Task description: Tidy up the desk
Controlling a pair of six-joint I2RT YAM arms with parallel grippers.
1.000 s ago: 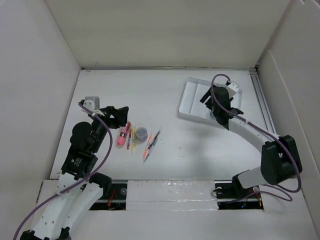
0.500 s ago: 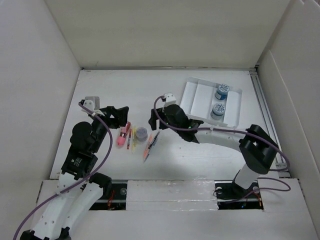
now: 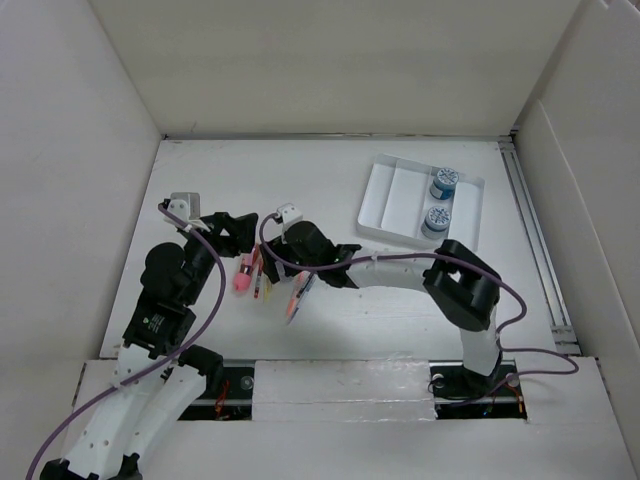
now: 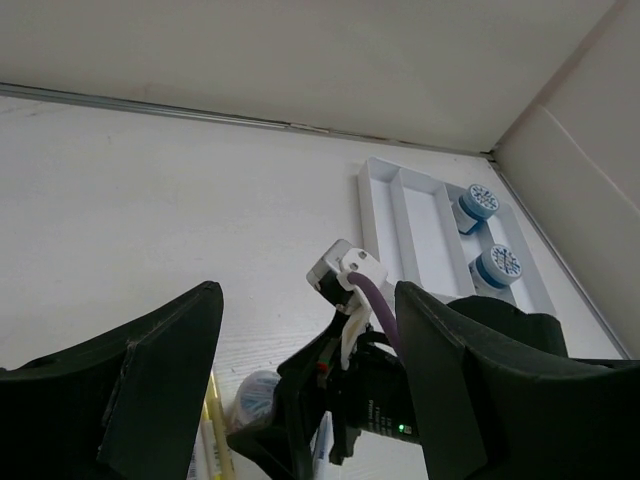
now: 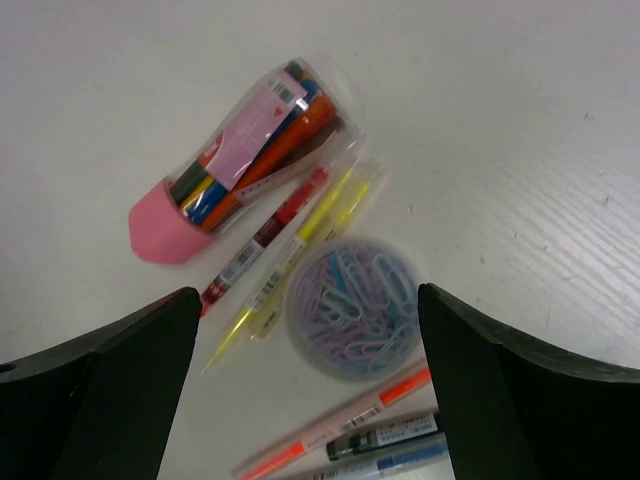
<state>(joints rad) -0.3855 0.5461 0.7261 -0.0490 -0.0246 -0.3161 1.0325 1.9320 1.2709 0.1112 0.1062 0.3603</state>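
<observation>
On the white desk (image 3: 330,180) lies a cluster of stationery. A clear round tub of coloured paper clips (image 5: 350,305) sits right under my right gripper (image 5: 308,300), whose open fingers stand on either side of it, above it and apart from it. From above, the right gripper (image 3: 283,262) hides most of that tub. A pink pouch of markers (image 5: 235,165), a red pen (image 5: 265,235) and a yellow highlighter (image 5: 300,250) lie beside the tub. My left gripper (image 3: 243,232) hovers open and empty just left of the cluster.
A white compartmented tray (image 3: 385,205) stands at the back right, with two blue-lidded tubs (image 3: 443,183) (image 3: 436,219) in its right compartment. An orange pen (image 5: 340,420) and darker pens (image 5: 390,440) lie near the clip tub. Tall white walls ring the desk.
The right arm has swung left from the tray to above the paper clip tub and its jaws have widened. The two blue-lidded tubs stay in the tray. The left arm has not moved.
</observation>
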